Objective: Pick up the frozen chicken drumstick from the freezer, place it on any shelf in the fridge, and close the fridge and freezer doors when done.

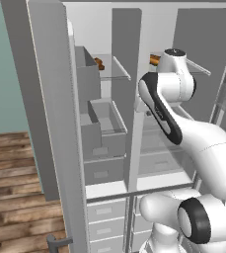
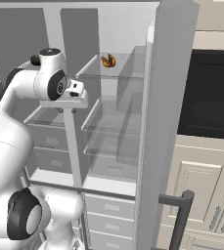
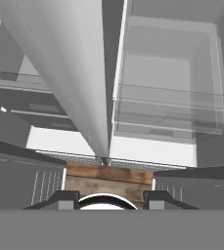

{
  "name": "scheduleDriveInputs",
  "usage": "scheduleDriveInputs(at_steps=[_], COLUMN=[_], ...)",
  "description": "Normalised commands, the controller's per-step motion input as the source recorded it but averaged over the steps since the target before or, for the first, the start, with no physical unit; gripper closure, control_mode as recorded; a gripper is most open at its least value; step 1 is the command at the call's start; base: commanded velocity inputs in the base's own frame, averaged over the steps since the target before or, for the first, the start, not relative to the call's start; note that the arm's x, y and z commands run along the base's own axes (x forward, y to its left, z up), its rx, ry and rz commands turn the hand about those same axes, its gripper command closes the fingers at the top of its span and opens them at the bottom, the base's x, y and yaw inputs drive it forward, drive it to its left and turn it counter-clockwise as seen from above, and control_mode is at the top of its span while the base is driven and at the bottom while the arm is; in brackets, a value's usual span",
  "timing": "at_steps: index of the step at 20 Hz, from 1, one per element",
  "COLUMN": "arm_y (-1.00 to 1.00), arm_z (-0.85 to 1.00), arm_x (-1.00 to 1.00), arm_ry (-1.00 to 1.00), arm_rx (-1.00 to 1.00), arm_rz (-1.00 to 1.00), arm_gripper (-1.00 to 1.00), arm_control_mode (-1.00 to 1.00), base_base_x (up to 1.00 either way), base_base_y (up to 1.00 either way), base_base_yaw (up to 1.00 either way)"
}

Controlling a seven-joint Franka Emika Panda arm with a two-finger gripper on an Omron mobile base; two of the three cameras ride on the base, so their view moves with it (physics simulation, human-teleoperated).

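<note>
Right base view: drumstick (image 2: 108, 60) on glass shelf (image 2: 114, 73) (upper).

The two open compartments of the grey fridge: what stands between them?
A tall grey vertical divider wall separates them in the hand view; the brown chicken drumstick sits on a glass shelf.

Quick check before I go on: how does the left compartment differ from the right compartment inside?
The left compartment is fitted with walled grey bins as well as a glass shelf; the right compartment has flat glass shelves.

Shared: both stand open, and each has a brown food item on an upper shelf, left and right.
</note>
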Motion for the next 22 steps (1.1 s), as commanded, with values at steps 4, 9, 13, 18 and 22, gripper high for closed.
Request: scheduleDriveInputs(at_steps=[4, 9, 13, 18, 22], arm_y=[0.00, 0.00, 0.00, 0.01, 0.28], arm_z=[0.00, 0.00, 0.00, 0.00, 0.01], arm_x=[-0.31, -0.71, -0.61, -0.32, -0.24], arm_ry=[0.00, -0.12, -0.15, -0.07, -0.05], arm_rx=[0.00, 0.01, 0.03, 0.02, 0.00], arm_rz=[0.01, 0.01, 0.00, 0.01, 0.00], arm_gripper=[-1.00, -1.00, -1.00, -1.00, -1.00], arm_control_mode=[-1.00, -1.00, -1.00, -1.00, -1.00], base_base_x=[0.00, 0.00, 0.00, 0.00, 0.00], base_base_y=[0.00, 0.00, 0.00, 0.00, 0.00], base_base_yaw=[0.00, 0.00, 0.00, 0.00, 0.00])
